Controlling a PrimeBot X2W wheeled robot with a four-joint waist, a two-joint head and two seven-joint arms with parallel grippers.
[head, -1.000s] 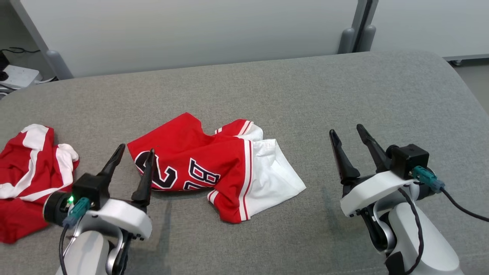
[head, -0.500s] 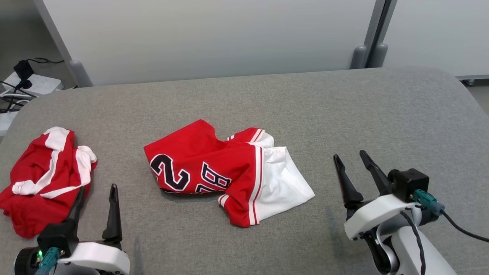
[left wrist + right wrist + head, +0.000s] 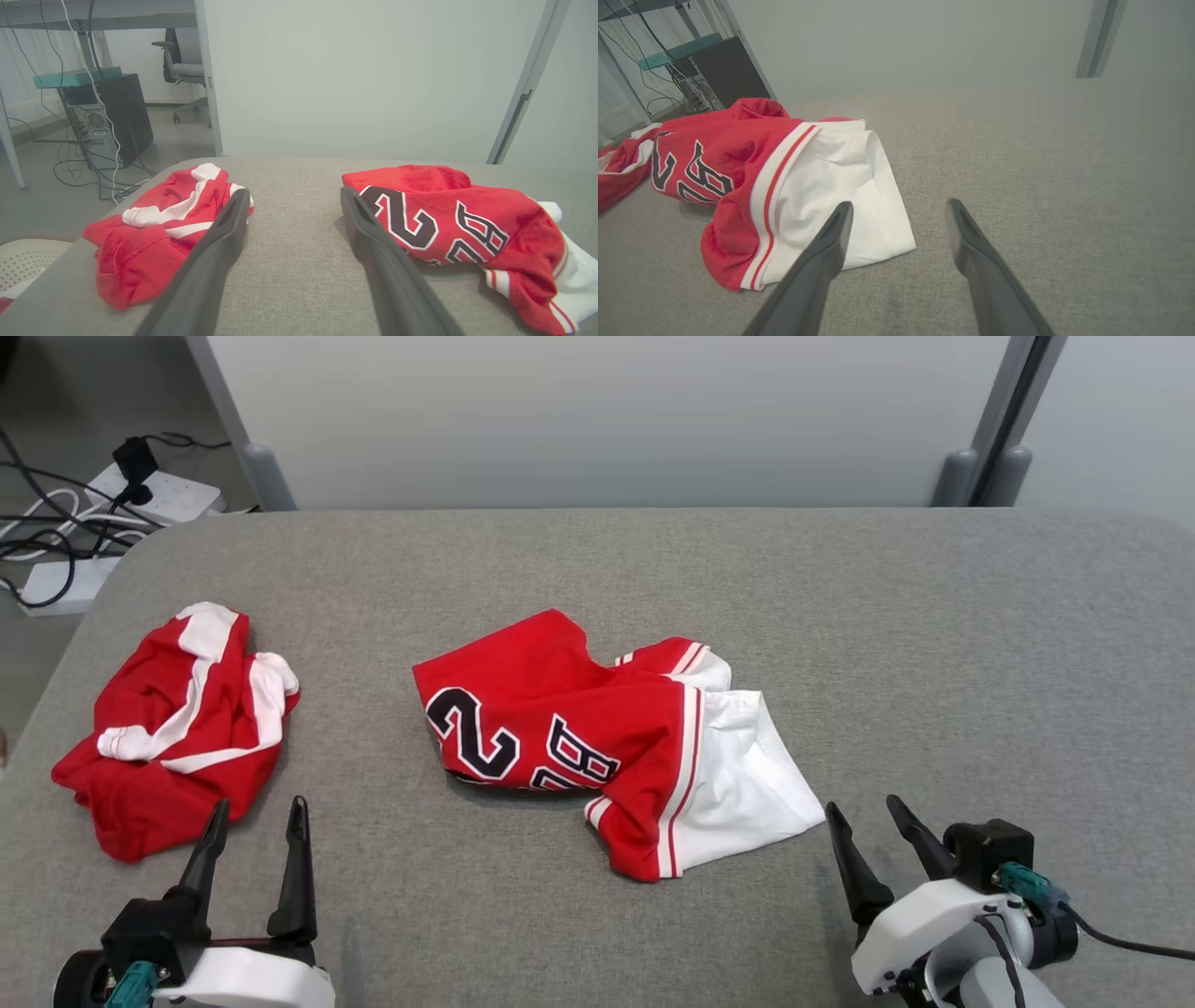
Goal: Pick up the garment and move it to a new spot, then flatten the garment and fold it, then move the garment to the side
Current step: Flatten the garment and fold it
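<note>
Numbered red-and-white jersey point(image 3: 597, 737) crumpled at frame centre on grey counter point(image 3: 934, 644). Left gripper point(image 3: 260, 807), at jersey edge a second ago, now withdrawn lower left, fingers point(image 3: 297, 873) spread, empty. Right gripper point(image 3: 859, 805) also spread and empty, lower right. Pick-up apparently pending.

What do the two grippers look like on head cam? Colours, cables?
Left gripper and right gripper match: two long, dark, tapered fingers on a black block above a white curved shell. Each carries a teal plug; the right one's black cable trails off.
</note>
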